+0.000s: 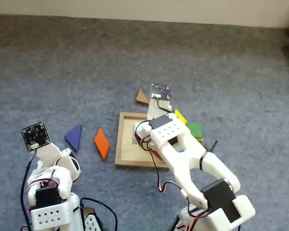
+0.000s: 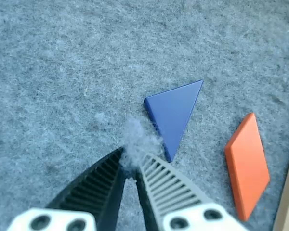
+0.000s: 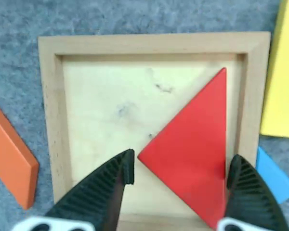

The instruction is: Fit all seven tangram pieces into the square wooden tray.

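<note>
Arms, high view: my left arm (image 1: 50, 192) and right arm (image 1: 192, 163) are white plastic with black motors and loose cables, low in the frame. The right arm stretches over the tray; the left stands off to the side.
Bench, high view: the bench (image 1: 62, 62) is covered in grey, fuzzy felt.
Tray, high view: the square wooden tray (image 1: 119, 139) has pale wood and a raised rim, and lies flat beneath my right arm.
Pieces, high view: a blue triangle (image 1: 74, 137) and an orange parallelogram (image 1: 101, 143) lie side by side on the felt between my left arm and the tray. A brown triangle (image 1: 142, 97) lies beyond the tray's far corner. A yellow piece (image 1: 180, 116) and a green piece (image 1: 195, 129) sit just beside the tray's other side.
Left gripper, left wrist view: my left gripper (image 2: 133, 166) has one black and one pale ribbed finger, drawn together at the tips, which meet at a tuft of grey fluff and hold no piece. The blue triangle's point lies just beside them, the orange parallelogram farther off.
Right gripper, right wrist view: my right gripper (image 3: 180, 168) stands wide apart over the tray, its black ribbed fingers flanking a flat red triangle (image 3: 197, 159).
Red triangle, right wrist view: it lies inside the tray, with one long edge along a wall. I cannot tell whether my fingers touch it.
Beside tray, right wrist view: a light blue piece (image 3: 274, 175) lies outside the rim.
</note>
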Tool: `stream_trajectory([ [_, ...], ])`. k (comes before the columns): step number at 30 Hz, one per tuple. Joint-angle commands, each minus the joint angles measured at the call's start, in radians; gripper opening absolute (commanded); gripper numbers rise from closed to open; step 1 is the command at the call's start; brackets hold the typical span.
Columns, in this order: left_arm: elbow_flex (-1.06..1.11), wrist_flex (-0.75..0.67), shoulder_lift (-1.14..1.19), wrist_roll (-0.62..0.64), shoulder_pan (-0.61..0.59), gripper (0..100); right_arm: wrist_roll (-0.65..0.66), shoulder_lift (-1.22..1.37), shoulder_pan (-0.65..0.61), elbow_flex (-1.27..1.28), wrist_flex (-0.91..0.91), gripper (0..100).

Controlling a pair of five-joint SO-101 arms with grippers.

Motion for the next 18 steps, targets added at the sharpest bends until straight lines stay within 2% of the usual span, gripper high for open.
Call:
stream_trajectory([
  [1,0.021,-0.008,-0.024,0.008,-0.013,1,-0.006,-0.021,-0.005,-0.058,0.018,29.6],
  [5,0.021,-0.008,-0.024,0.008,-0.013,1,-0.003,-0.025,-0.007,-0.071,0.104,29.6],
  [10,0.021,-0.008,-0.024,0.008,-0.013,1,0.003,-0.116,-0.007,-0.114,0.110,29.6],
  [13,0.021,-0.008,-0.024,0.008,-0.013,1,0.083,-0.148,-0.018,-0.116,0.110,29.4],
  [15,0.021,-0.008,-0.024,0.008,-0.013,1,0.107,-0.148,-0.024,-0.116,0.105,25.7],
  [18,0.021,-0.008,-0.024,0.008,-0.013,1,0.112,-0.134,-0.024,-0.116,0.044,14.2],
])
